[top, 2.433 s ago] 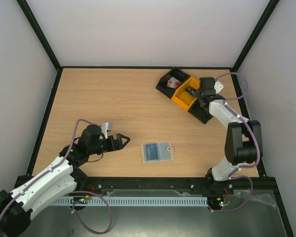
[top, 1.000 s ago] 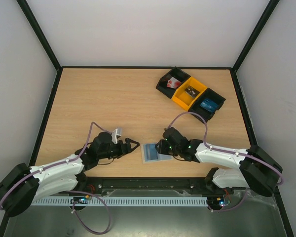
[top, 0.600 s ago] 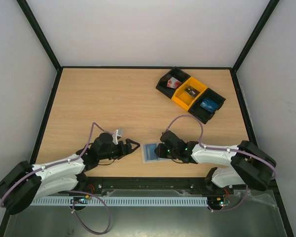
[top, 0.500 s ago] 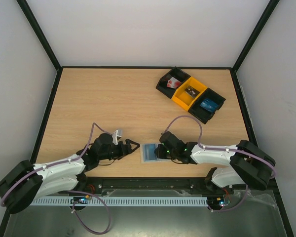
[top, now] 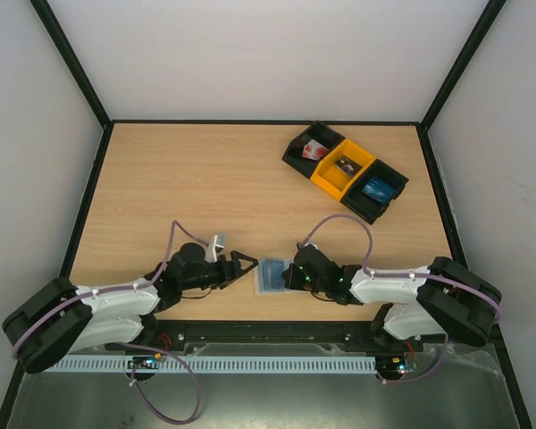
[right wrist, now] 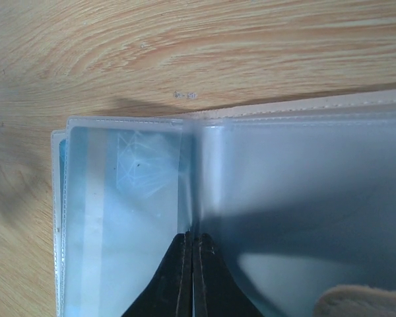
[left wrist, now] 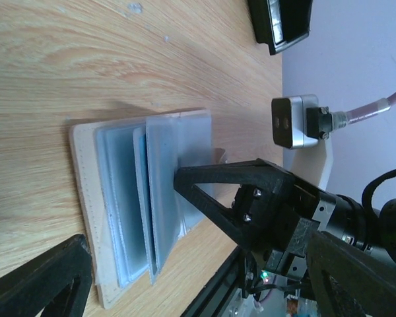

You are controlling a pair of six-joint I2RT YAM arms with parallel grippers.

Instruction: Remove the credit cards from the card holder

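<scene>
The card holder lies flat near the table's front edge, a pale translucent sleeve on a cream backing. A blue credit card shows through its left pocket. My right gripper is shut, its tips resting together on the fold between the two pockets. Nothing shows between them. The left wrist view has that gripper touching a raised clear leaf. My left gripper stands open just left of the holder, its fingers apart from it. Another credit card lies in the far black bin.
Three joined bins stand at the back right: a black one holding a red-and-white item, a yellow one with a small dark item, and a black one. The table's front rail runs just in front of the holder.
The right arm came from the bins down to the holder and its jaws closed over the last second. The left gripper edged closer to the holder's left side, still open.
</scene>
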